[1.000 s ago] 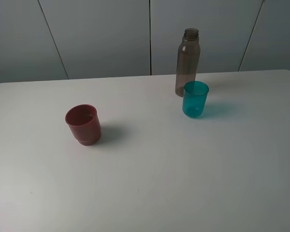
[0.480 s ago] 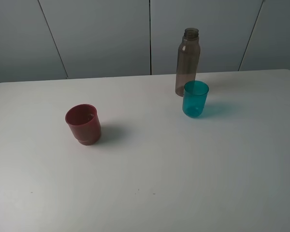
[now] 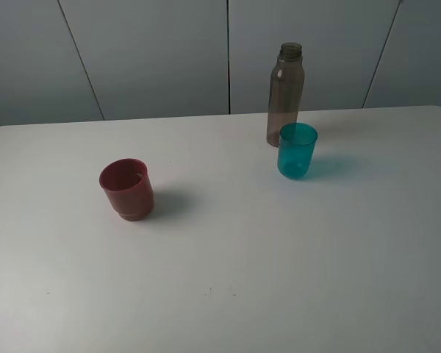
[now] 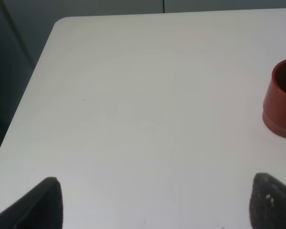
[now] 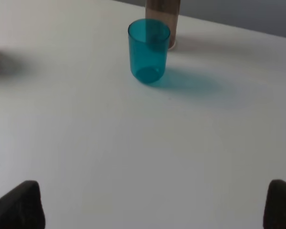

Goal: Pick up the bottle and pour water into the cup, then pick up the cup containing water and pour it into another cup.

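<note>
The smoky grey-brown bottle (image 3: 285,94) stands uncapped at the back of the white table (image 3: 228,279). The teal cup (image 3: 297,151) stands upright just in front of it; in the right wrist view the cup (image 5: 149,50) hides part of the bottle's base (image 5: 163,12). The dark red cup (image 3: 127,189) stands upright at the left; its edge shows in the left wrist view (image 4: 281,98). My left gripper (image 4: 155,205) is open and empty, well short of the red cup. My right gripper (image 5: 150,207) is open and empty, well short of the teal cup. Neither gripper shows in the exterior view.
Grey wall panels (image 3: 154,51) stand behind the table. The table's left edge and corner (image 4: 47,43) show in the left wrist view, with a dark drop beyond.
</note>
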Available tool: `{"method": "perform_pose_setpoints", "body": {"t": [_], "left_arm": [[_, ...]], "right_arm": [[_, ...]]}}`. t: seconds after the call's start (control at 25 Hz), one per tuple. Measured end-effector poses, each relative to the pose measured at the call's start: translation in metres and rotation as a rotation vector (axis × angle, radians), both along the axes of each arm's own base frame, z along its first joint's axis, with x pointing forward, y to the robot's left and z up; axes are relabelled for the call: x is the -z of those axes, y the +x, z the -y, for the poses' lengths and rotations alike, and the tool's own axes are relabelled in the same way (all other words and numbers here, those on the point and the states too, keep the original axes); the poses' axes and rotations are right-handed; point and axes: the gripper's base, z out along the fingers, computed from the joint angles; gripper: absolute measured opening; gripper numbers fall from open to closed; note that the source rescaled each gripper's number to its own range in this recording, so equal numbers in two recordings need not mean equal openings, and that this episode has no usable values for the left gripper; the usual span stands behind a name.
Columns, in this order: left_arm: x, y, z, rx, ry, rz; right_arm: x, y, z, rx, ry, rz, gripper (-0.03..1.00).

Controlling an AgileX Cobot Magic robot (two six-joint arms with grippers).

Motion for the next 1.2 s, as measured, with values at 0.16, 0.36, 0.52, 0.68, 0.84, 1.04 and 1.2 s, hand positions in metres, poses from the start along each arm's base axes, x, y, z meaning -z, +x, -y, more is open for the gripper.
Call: {"method": "perform_pose_setpoints", "body": {"t": [0.16,0.36,0.52,0.68,0.84,1.04,1.2], "left_arm": [[0.000,0.000,0.000,0.000,0.000,0.000],[0.000,0.000,0.000,0.000,0.000,0.000],[0.000,0.000,0.000,0.000,0.000,0.000],[0.000,0.000,0.000,0.000,0.000,0.000],[0.000,0.000,0.000,0.000,0.000,0.000],[0.000,0.000,0.000,0.000,0.000,0.000],[0.000,0.000,0.000,0.000,0.000,0.000]], "right_arm": [[0.003,0.008,-0.003,0.009,0.053,0.042,1.00],[0.003,0.011,-0.001,0.068,0.095,0.047,1.00],[0.003,0.011,0.000,0.077,0.098,0.047,1.00],[0.003,0.011,0.001,0.101,0.104,0.048,1.00],[0.003,0.012,0.005,0.158,0.118,0.045,1.00],[0.003,0.012,0.005,0.252,0.121,0.049,1.00],[0.003,0.012,0.003,0.395,0.101,0.061,1.00]]}}
